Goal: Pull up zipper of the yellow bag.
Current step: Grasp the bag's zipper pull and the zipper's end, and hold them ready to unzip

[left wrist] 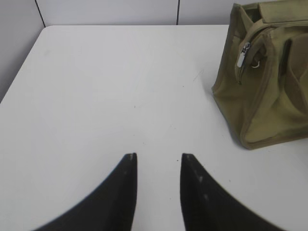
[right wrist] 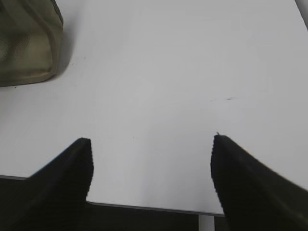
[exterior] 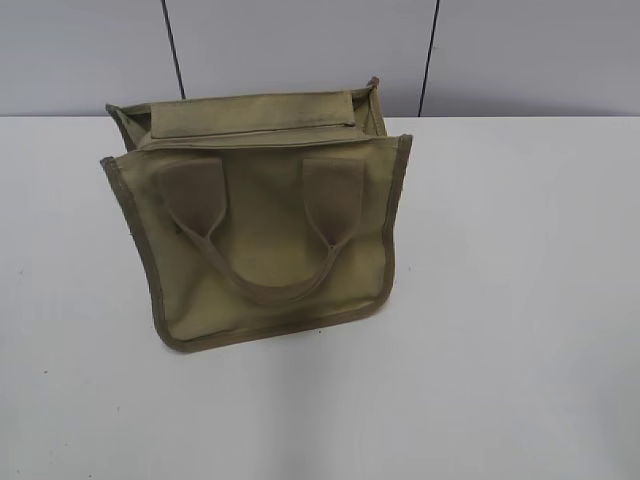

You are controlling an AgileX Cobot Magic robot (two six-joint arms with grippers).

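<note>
The yellow bag, an olive-khaki canvas tote with darker edge binding, stands on the white table with one looped handle hanging down its near face. Its zipper runs along the top band. In the left wrist view the bag is at the upper right, and the silver pull tab hangs at the end of the zipper. My left gripper is open and empty, left of the bag. My right gripper is wide open and empty; the bag's corner lies at its upper left. Neither gripper shows in the exterior view.
The white table spreads around the bag. A grey panelled wall stands behind it. The table's near edge shows under my right gripper, its left edge in the left wrist view.
</note>
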